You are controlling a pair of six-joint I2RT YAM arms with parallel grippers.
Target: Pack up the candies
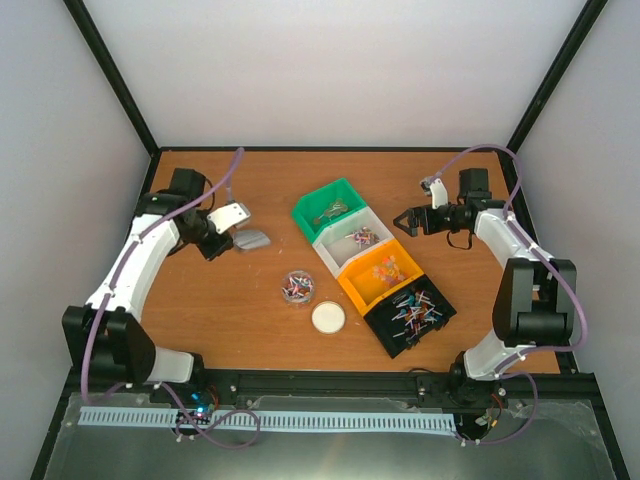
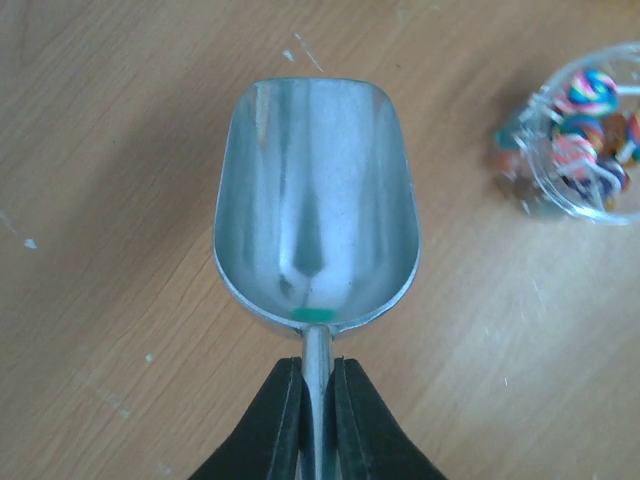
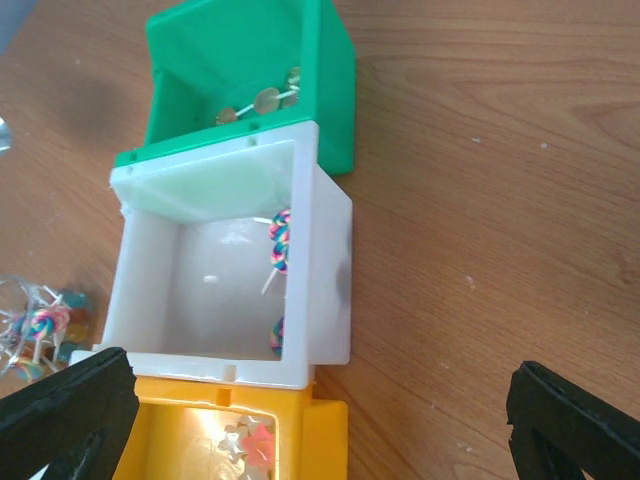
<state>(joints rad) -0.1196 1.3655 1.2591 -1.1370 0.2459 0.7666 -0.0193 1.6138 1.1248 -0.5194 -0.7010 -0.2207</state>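
Ana: Left gripper first. Its two black fingers are pinched tight on the thin handle of the metal scoop. The bowl points away from the wrist, open side up.

Ben: The scoop sits over bare table, though I can't tell whether it's touching the wood. (There's a small green fleck low in the bowl, and I can't make out what it is.) Off to its right is the clear round jar, with candies inside, swirled pink, blue and orange.

Ana: From overhead, that jar stands near the middle of the table. A round white lid lies flat just beside it, on the near-right side.

Ben: Now the right gripper. Its fingers are spread wide, gripping nothing, and it looks down at a slant on the bins.

Ana: Off to its left is the white bin, with a couple of striped candies on sticks against its right wall. Touching it on the far side is the green bin, with a few brownish ones on sticks at the near side. Nearer the wrist is the orange bin, with pale and pink pieces inside.

Ben: Overhead, the four bins run in one diagonal line. Green is farthest, then white, then orange, and the black bin is nearest, holding the biggest mixed heap. The right gripper hovers just right of the white and green bins, and the left gripper is well off to their left.
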